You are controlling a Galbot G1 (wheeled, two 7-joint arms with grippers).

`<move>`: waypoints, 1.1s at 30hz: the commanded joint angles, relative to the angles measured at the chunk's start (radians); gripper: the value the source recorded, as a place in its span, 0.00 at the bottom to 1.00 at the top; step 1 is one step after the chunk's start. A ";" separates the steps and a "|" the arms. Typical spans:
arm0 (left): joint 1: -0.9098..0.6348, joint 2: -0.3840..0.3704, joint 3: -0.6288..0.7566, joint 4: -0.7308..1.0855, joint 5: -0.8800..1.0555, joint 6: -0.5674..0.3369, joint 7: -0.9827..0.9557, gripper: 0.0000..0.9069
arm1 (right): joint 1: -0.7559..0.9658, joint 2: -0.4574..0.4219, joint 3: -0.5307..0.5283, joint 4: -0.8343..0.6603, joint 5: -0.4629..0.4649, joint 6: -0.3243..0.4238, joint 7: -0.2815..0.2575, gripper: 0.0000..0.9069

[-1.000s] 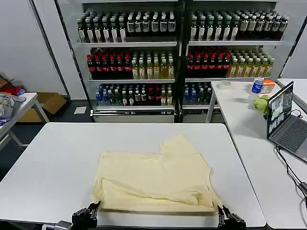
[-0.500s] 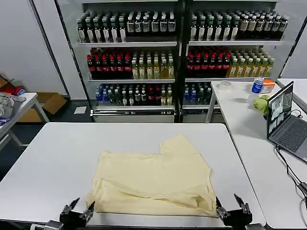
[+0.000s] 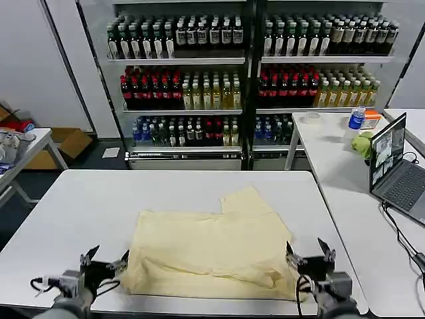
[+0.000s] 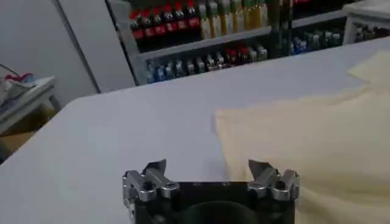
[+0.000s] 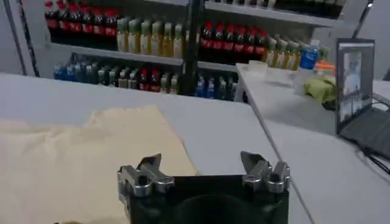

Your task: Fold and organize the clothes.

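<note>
Clothes [image 3: 212,249] lie half-folded on the white surface [image 3: 86,212] in my head view, soft and light; I'd pinch the far corners. Left wrist view: my left claw [image 4: 210,176] spread beside the hem. Right wrist view: right claw [image 5: 204,170] spread above the cloth.

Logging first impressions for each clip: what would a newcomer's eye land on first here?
The pale yellow garment lying partly folded on the white table, toward its near edge. Next, the two open grippers at the garment's near corners: the left gripper at its left corner and the right gripper at its right. Behind the table, shelves of bottles fill the background, and a laptop sits on the side table to the right.
</note>
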 commanded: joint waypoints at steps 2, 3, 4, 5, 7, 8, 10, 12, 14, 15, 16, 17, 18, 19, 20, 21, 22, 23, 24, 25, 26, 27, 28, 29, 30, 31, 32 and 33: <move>-0.338 0.038 0.151 0.193 -0.093 0.016 -0.024 1.00 | 0.308 -0.002 -0.123 -0.210 0.045 -0.008 0.016 1.00; -0.364 0.039 0.174 0.211 -0.094 0.018 -0.024 1.00 | 0.350 0.001 -0.137 -0.239 0.060 -0.008 0.019 1.00; -0.387 0.039 0.194 0.226 -0.097 0.019 -0.024 1.00 | 0.384 0.006 -0.150 -0.274 0.074 -0.009 0.022 1.00; -0.410 0.040 0.209 0.244 -0.100 0.022 -0.024 1.00 | 0.399 0.008 -0.157 -0.292 0.076 -0.009 0.021 1.00; -0.454 0.041 0.244 0.275 -0.105 0.028 -0.024 1.00 | 0.458 0.020 -0.177 -0.339 0.105 -0.009 0.023 1.00; -0.472 0.040 0.265 0.294 -0.106 0.029 -0.023 1.00 | 0.480 0.027 -0.186 -0.360 0.116 -0.009 0.024 1.00; -0.504 0.038 0.297 0.323 -0.108 0.032 -0.023 1.00 | 0.524 0.040 -0.204 -0.412 0.129 -0.009 0.024 1.00; -0.526 0.033 0.325 0.350 -0.113 0.036 -0.023 1.00 | 0.555 0.052 -0.218 -0.458 0.144 -0.009 0.027 1.00; -0.562 0.021 0.349 0.384 -0.136 0.049 -0.024 1.00 | 0.598 0.072 -0.236 -0.524 0.172 -0.009 0.028 1.00; -0.572 0.017 0.356 0.398 -0.141 0.049 -0.026 1.00 | 0.611 0.077 -0.238 -0.544 0.197 -0.010 0.032 1.00; -0.591 0.010 0.367 0.415 -0.158 0.050 -0.031 1.00 | 0.630 0.088 -0.244 -0.575 0.231 -0.010 0.040 1.00; -0.603 0.005 0.377 0.432 -0.162 0.050 -0.032 1.00 | 0.644 0.096 -0.246 -0.609 0.248 -0.011 0.044 1.00; -0.616 0.000 0.386 0.442 -0.166 0.050 -0.032 1.00 | 0.664 0.106 -0.249 -0.650 0.262 -0.011 0.047 1.00; -0.623 -0.003 0.390 0.446 -0.170 0.050 -0.031 1.00 | 0.676 0.112 -0.250 -0.666 0.277 -0.011 0.048 1.00; -0.635 -0.006 0.400 0.462 -0.172 0.050 -0.031 1.00 | 0.692 0.119 -0.252 -0.686 0.288 -0.011 0.049 1.00; -0.643 -0.008 0.406 0.469 -0.173 0.050 -0.031 1.00 | 0.705 0.127 -0.254 -0.709 0.297 -0.011 0.050 1.00; -0.648 -0.011 0.413 0.477 -0.173 0.050 -0.031 1.00 | 0.716 0.132 -0.255 -0.730 0.298 -0.010 0.048 1.00; -0.659 -0.014 0.417 0.484 -0.173 0.050 -0.030 1.00 | 0.732 0.141 -0.258 -0.757 0.298 -0.010 0.045 1.00; -0.668 -0.017 0.424 0.492 -0.173 0.050 -0.030 1.00 | 0.746 0.148 -0.260 -0.774 0.298 -0.010 0.040 1.00; -0.671 -0.019 0.427 0.494 -0.172 0.050 -0.030 1.00 | 0.760 0.154 -0.262 -0.802 0.297 -0.011 0.031 1.00; -0.674 -0.021 0.429 0.501 -0.173 0.050 -0.030 1.00 | 0.775 0.163 -0.263 -0.817 0.296 -0.011 0.022 1.00; -0.676 -0.023 0.431 0.507 -0.173 0.050 -0.030 1.00 | 0.787 0.172 -0.262 -0.847 0.295 -0.011 0.012 1.00; -0.677 -0.025 0.433 0.510 -0.174 0.050 -0.030 1.00 | 0.798 0.179 -0.264 -0.864 0.296 -0.012 0.006 1.00; -0.677 -0.026 0.434 0.511 -0.175 0.050 -0.030 1.00 | 0.805 0.186 -0.267 -0.879 0.297 -0.012 0.001 1.00; -0.675 -0.027 0.435 0.512 -0.176 0.050 -0.031 1.00 | 0.811 0.193 -0.272 -0.889 0.297 -0.012 -0.002 1.00; -0.672 -0.028 0.435 0.512 -0.177 0.050 -0.030 1.00 | 0.817 0.198 -0.278 -0.896 0.296 -0.012 -0.003 1.00; -0.667 -0.028 0.435 0.509 -0.178 0.050 -0.030 1.00 | 0.821 0.204 -0.284 -0.903 0.296 -0.012 -0.003 1.00; -0.664 -0.027 0.435 0.509 -0.179 0.050 -0.030 1.00 | 0.825 0.209 -0.289 -0.907 0.295 -0.012 -0.003 1.00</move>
